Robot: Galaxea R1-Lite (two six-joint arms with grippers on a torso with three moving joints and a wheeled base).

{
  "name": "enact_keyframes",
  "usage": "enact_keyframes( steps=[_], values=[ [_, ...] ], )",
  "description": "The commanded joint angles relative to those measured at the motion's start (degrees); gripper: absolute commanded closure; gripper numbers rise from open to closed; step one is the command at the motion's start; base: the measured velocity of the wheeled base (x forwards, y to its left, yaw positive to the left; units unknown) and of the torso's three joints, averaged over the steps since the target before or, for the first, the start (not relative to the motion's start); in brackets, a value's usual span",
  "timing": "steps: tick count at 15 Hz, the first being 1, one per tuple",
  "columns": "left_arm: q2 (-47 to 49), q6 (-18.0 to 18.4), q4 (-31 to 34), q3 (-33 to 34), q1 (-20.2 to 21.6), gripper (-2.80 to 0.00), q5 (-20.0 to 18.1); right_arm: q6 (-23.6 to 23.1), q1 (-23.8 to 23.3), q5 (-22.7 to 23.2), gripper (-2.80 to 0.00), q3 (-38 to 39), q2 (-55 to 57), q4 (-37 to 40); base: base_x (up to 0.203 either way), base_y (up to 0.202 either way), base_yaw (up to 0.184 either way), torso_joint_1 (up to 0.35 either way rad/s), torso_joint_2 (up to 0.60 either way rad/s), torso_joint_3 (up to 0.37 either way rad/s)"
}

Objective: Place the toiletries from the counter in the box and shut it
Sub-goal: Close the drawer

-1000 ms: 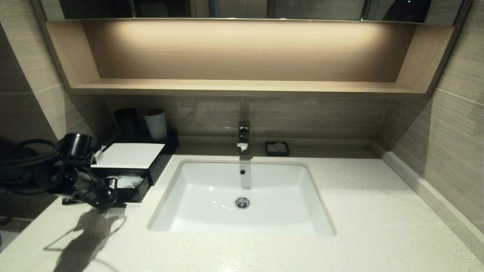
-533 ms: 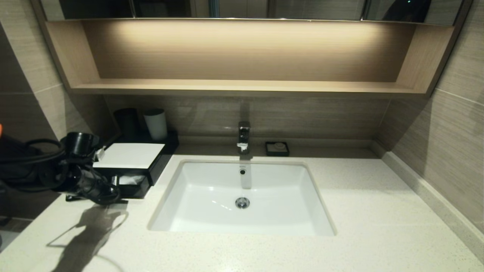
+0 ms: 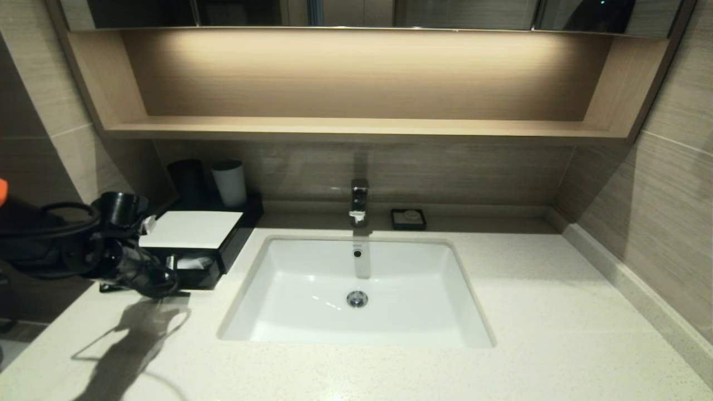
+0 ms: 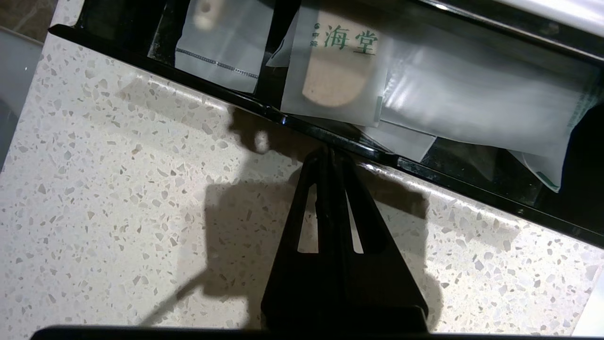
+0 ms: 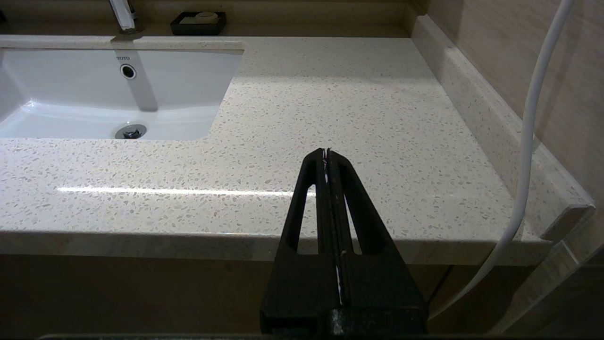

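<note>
The black box with its flat white top stands at the counter's back left. Its drawer tray sticks out a little at the front. Inside the tray lie the toiletries: a square sachet with a pale disc, a long whitish packet with a green end and a clear sleeve. My left gripper is shut and empty, its tips against the tray's front wall; in the head view the left gripper sits at the tray's front. My right gripper is shut and empty over the counter's front right edge.
A white sink basin with a chrome tap fills the middle of the counter. A small black dish sits behind it. A black cup and a white cup stand behind the box. A white cable hangs at the right.
My left gripper has moved toward the back wall, and the drawer tray has slid further into the box. The right arm has not moved.
</note>
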Motion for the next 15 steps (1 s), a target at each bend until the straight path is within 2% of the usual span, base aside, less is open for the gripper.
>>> enact_keyframes(
  steps=[1, 8, 15],
  values=[
    [0.9, -0.1, -0.1, -0.7, 0.0, 0.0, 0.0, 0.0, 0.0, 0.0, 0.0, 0.1, -0.2, 0.0, 0.0, 0.0, 0.0, 0.0, 0.0, 0.0],
    [3.0, -0.2, -0.1, -3.1, -0.1, 0.0, 0.0, 0.0, 0.0, 0.0, 0.0, 0.1, -0.2, 0.0, 0.0, 0.0, 0.0, 0.0, 0.0, 0.0],
    [3.7, -2.0, -1.4, -4.0, -1.5, 0.0, 0.0, 0.0, 0.0, 0.0, 0.0, 0.1, -0.2, 0.0, 0.0, 0.0, 0.0, 0.0, 0.0, 0.0]
  ],
)
